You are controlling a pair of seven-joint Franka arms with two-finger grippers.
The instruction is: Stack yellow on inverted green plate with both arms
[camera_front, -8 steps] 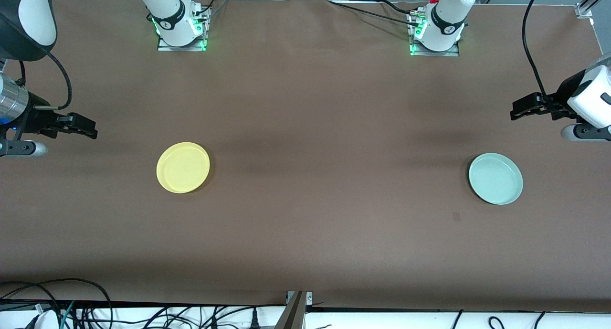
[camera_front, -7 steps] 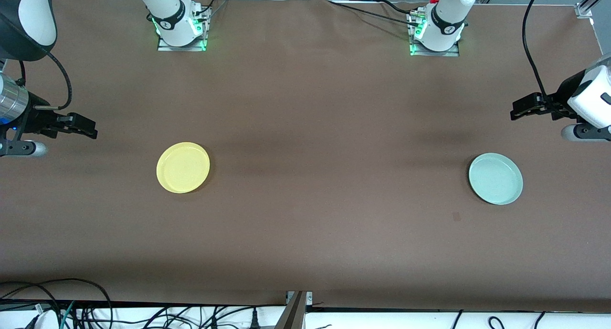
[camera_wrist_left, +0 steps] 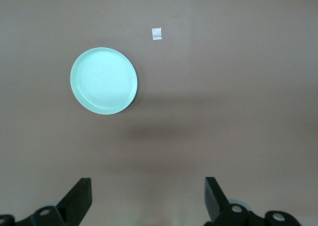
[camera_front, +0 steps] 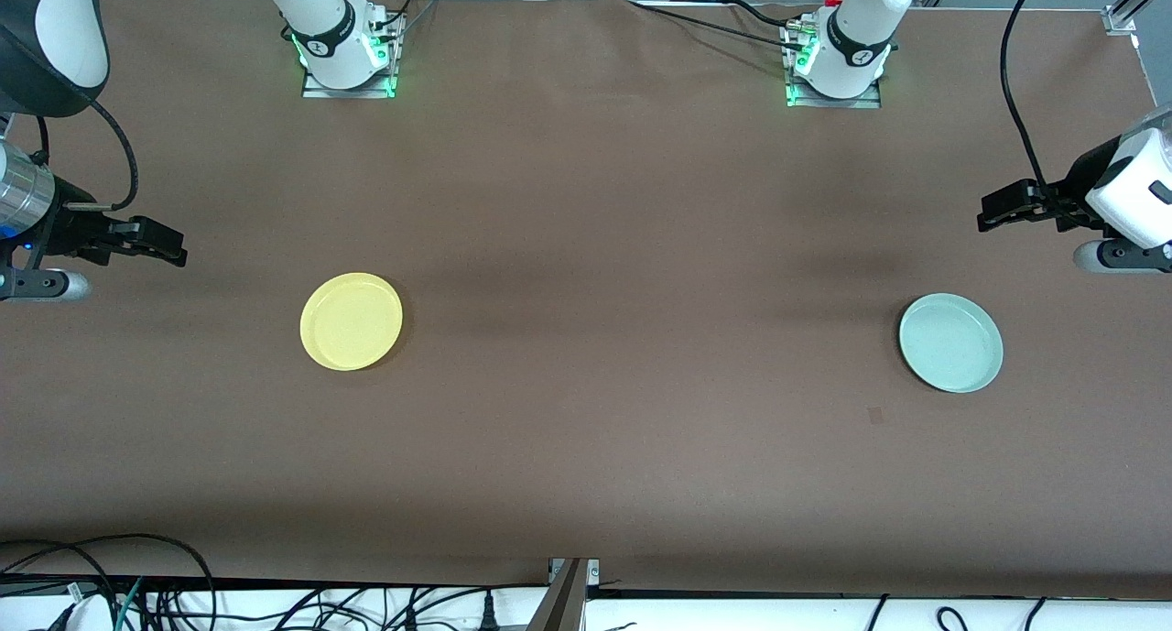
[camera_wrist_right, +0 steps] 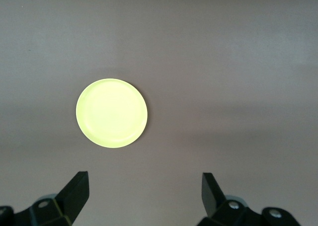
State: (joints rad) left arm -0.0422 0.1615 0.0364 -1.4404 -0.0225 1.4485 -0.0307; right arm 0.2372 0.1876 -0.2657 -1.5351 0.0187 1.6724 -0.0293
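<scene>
The yellow plate [camera_front: 351, 320] lies rim up on the brown table toward the right arm's end; it also shows in the right wrist view [camera_wrist_right: 112, 112]. The pale green plate [camera_front: 950, 342] lies rim up toward the left arm's end, and shows in the left wrist view [camera_wrist_left: 104, 80]. My right gripper [camera_front: 169, 246] hangs open and empty in the air over the table edge, apart from the yellow plate; its own view shows it [camera_wrist_right: 144, 191]. My left gripper [camera_front: 993, 212] hangs open and empty over the table beside the green plate; its own view shows it [camera_wrist_left: 147, 196].
A small pale square mark [camera_front: 875, 416] lies on the table near the green plate, nearer to the front camera. The arm bases [camera_front: 348, 49] [camera_front: 838, 59] stand along the table's top edge. Cables [camera_front: 137, 585] lie off the table's front edge.
The left gripper has hardly moved in the front view. The plates and the right arm have not moved.
</scene>
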